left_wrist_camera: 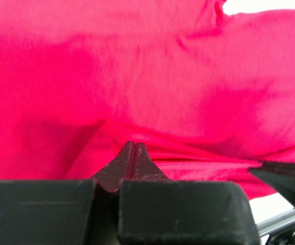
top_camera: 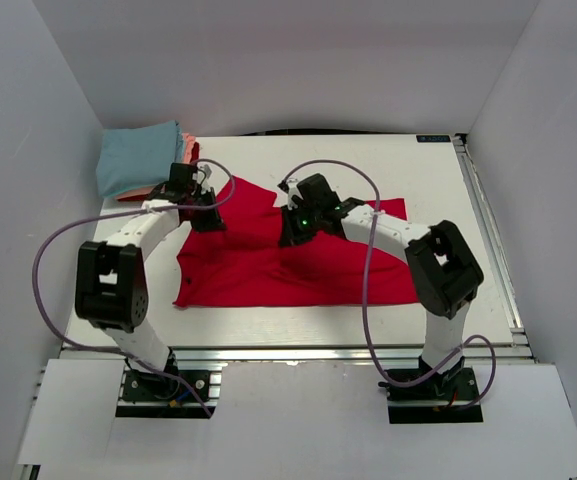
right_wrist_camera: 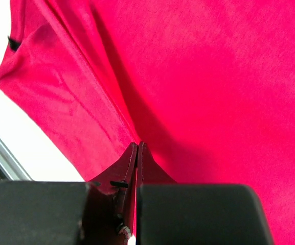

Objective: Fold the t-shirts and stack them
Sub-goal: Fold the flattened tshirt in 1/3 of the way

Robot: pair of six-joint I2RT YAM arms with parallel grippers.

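Note:
A bright red t-shirt (top_camera: 298,272) lies partly spread on the white table, its upper part lifted and bunched between my two grippers. My left gripper (top_camera: 204,216) is shut on the shirt's upper left edge; in the left wrist view the jaws (left_wrist_camera: 133,146) pinch a fold of red cloth (left_wrist_camera: 162,76). My right gripper (top_camera: 290,233) is shut on the cloth near the shirt's middle top; in the right wrist view its jaws (right_wrist_camera: 138,146) grip a seam of the red cloth (right_wrist_camera: 213,76). A folded stack stands at the back left, light blue (top_camera: 136,158) on top, salmon-pink and red edges (top_camera: 191,150) beside it.
White walls close in the table (top_camera: 438,180) on the left, back and right. A metal rail (top_camera: 298,352) runs along the near edge. Purple cables (top_camera: 48,260) loop off both arms. The right arm's elbow (top_camera: 446,262) stands over the shirt's right end.

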